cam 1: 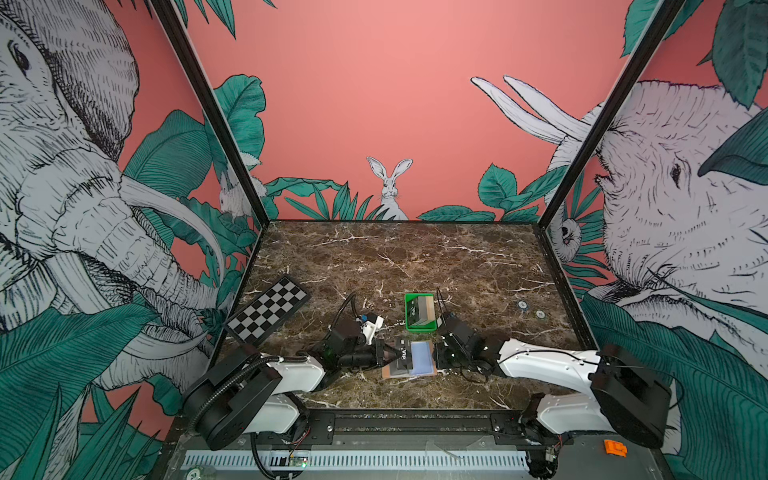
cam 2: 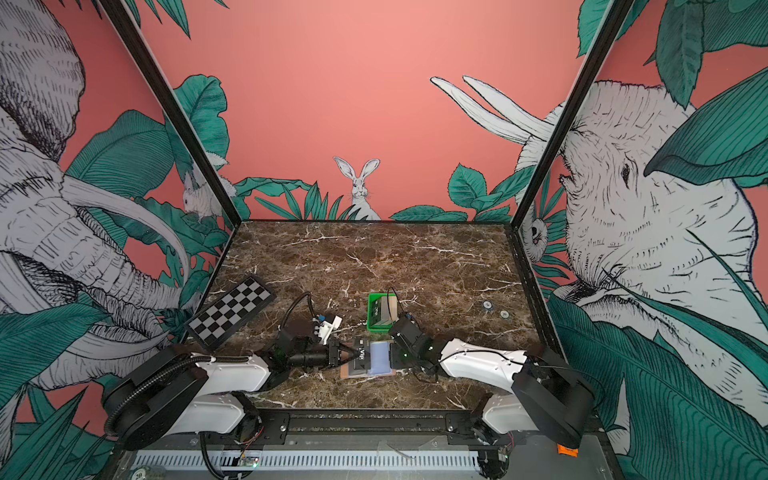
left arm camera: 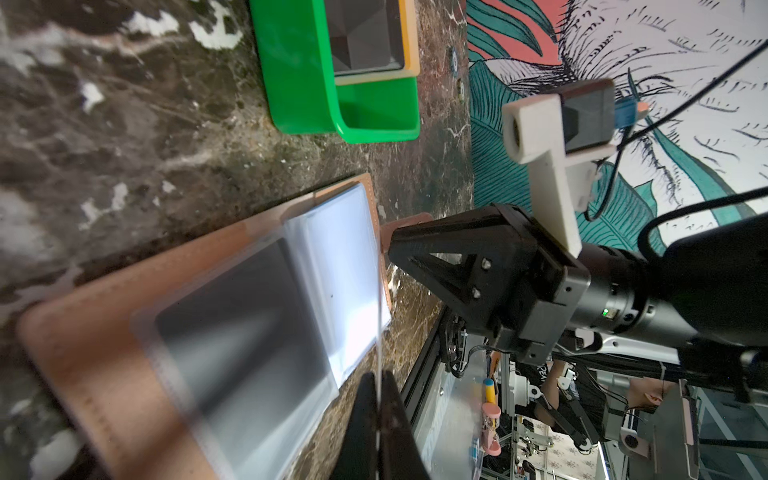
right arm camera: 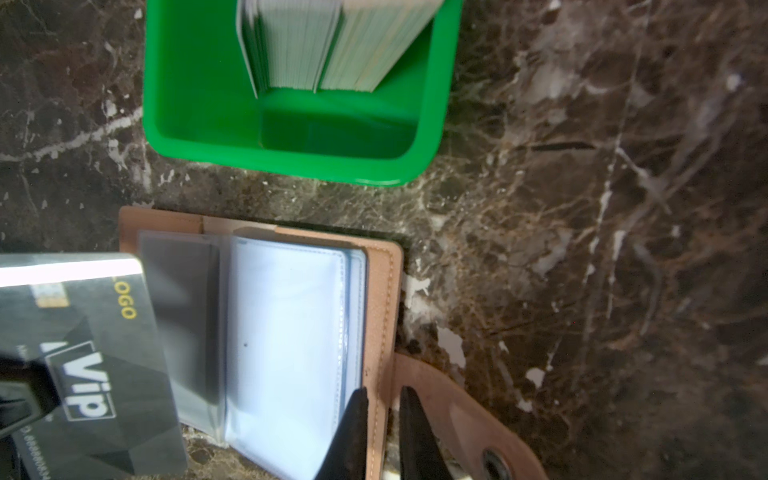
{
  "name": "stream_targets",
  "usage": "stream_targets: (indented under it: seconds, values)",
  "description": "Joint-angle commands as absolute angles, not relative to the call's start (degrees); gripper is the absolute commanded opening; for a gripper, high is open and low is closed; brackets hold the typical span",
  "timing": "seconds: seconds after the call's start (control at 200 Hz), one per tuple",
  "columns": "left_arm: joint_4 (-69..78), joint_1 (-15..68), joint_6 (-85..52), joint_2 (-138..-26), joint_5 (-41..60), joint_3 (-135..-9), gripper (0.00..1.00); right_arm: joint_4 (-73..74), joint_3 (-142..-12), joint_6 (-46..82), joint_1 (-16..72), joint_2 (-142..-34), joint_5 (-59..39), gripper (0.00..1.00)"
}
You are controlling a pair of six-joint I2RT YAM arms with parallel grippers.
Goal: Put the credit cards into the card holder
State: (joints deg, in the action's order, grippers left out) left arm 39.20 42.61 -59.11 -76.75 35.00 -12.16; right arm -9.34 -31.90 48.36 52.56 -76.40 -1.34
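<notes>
vip card [right arm camera: 89, 365] over card holder [right arm camera: 384, 291]

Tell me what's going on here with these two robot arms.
The left gripper pinches a black VIP card at the open card holder, which lies flat on the table. The right gripper straddles the holder's edge. One pocket already holds a card. More cards wait in the green tray.
</notes>
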Motion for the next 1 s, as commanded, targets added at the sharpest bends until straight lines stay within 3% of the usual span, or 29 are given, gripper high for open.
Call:
stream_targets:
  seconds: [0.0, 0.995]
  values:
    - [41.1, 42.7, -60.0, -77.1, 32.9, -11.7, 0.01, -9.8, -32.4, 47.8, 53.1, -77.0, 0.0, 0.16]
    - [42.0, 42.8, -63.3, -82.9, 32.2, -11.5, 0.0, -10.3, -32.0, 47.5, 53.5, -78.5, 1.0, 0.15]
